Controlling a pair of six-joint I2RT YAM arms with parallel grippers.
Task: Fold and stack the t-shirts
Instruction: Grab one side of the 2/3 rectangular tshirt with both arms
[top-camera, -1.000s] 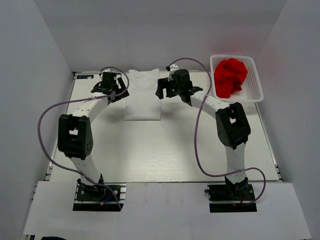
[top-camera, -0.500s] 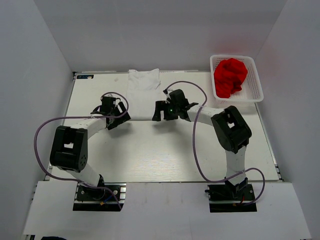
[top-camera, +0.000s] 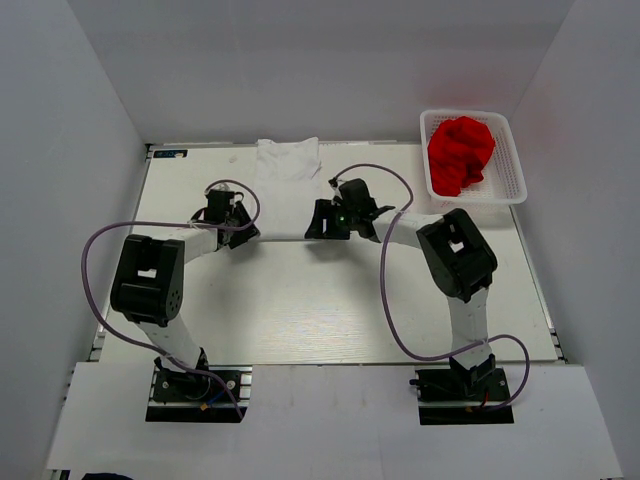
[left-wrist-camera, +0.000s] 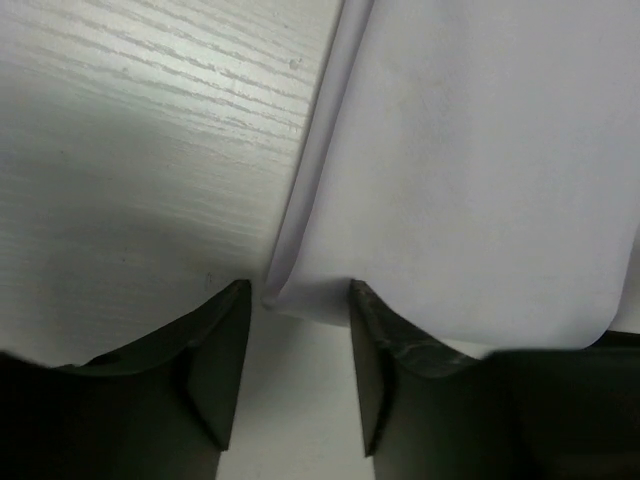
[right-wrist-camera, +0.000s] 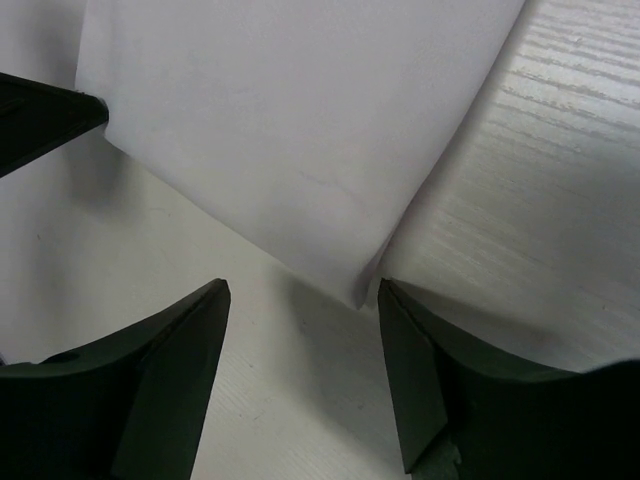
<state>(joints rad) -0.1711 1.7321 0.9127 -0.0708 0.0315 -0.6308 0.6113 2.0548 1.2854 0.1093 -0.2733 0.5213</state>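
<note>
Both the left end effector and right end effector gape open at near corners of the white t-shirt, folded at 12 o'clock on the pale wood-grain counter. At 2 o'clock the red t-shirt lies bunched in a basket; plain white walls surround.

White, red and pale wood on my screens.
I see one plain white t-shirt, unpatterned, and a worktop of whitish wood with fine grey grain lines. The red t-shirt is a solid bright red, and the basket is white in an open lattice. The left pincer and right pincer are dull black, the arms white with black joints, and the cables mauve.
</note>
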